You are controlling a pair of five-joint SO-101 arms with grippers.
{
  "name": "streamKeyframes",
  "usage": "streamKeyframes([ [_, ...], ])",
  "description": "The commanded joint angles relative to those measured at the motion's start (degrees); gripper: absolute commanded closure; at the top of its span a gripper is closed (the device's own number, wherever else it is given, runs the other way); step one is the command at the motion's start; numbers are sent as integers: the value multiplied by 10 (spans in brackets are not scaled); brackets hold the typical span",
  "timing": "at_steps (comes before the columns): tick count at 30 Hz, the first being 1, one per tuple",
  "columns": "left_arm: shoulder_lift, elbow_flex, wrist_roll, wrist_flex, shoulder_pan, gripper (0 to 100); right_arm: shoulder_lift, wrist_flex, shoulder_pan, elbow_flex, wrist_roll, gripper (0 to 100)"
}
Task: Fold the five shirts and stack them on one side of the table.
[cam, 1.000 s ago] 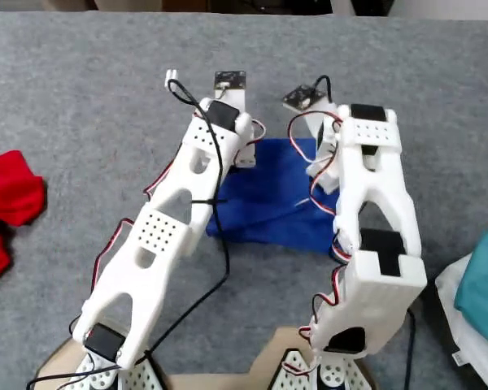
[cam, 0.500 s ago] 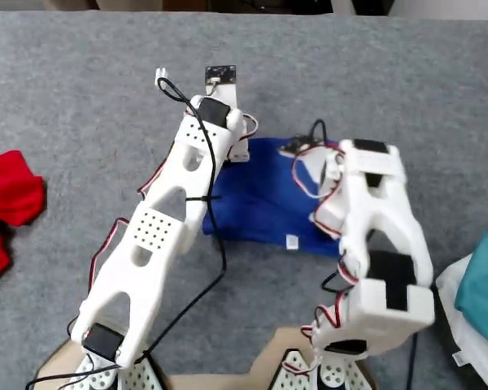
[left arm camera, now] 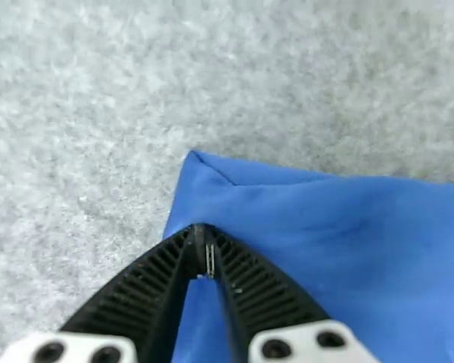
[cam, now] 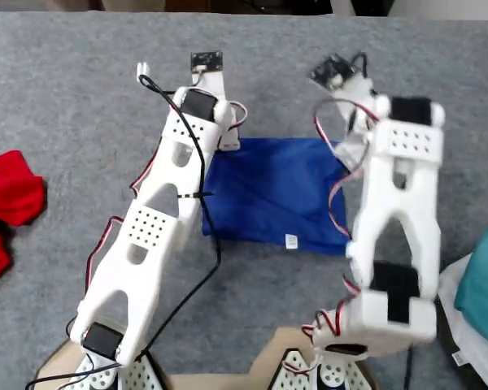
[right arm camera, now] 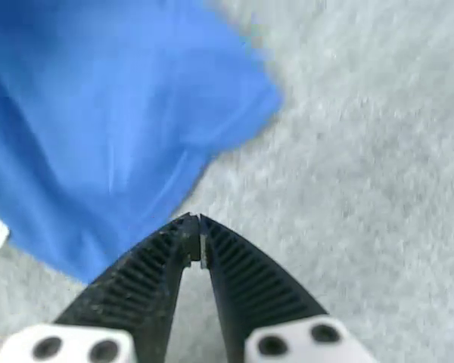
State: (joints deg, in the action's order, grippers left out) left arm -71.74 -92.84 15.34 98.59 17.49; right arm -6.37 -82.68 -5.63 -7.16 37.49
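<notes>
1 blue shirt (cam: 272, 195) folded flat, roughly rectangular.

A blue folded cloth shirt (cam: 268, 199) lies flat mid-bench (cam: 81, 106). A crumpled red cloth shirt (cam: 8, 203) sits at the left edge. A teal folded garment (cam: 484, 288) rests on a white garment (cam: 459, 325) at the right.

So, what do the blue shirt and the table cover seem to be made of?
The blue shirt: probably thin woven or knit cloth, matte; it creases softly. The table cover: looks like grey felt or short carpet, matte, with a fuzzy, speckled nap.
</notes>
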Motion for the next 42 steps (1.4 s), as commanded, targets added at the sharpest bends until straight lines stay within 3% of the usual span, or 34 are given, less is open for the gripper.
streamKeyframes([
  [1,55,-29,-3,4,-17,980,-95,-31,33,-145,-28,993],
  [7,34,4,-4,-47,-76,979,-287,-69,51,-308,-59,993],
  [13,-29,47,0,-105,-63,979,-443,-69,47,-430,-59,993],
  [19,-32,-32,1,-74,-85,980,-552,-86,48,-553,-59,993],
  [24,57,-30,1,-48,-104,980,-596,-143,51,-647,-59,993],
  [29,91,-26,1,-19,-55,980,-626,-158,51,-715,-59,993],
  [36,29,-18,-3,-18,-4,980,-649,-166,51,-735,-59,993],
  [42,-40,-14,-4,-59,-14,980,-647,-166,49,-735,-59,993],
])
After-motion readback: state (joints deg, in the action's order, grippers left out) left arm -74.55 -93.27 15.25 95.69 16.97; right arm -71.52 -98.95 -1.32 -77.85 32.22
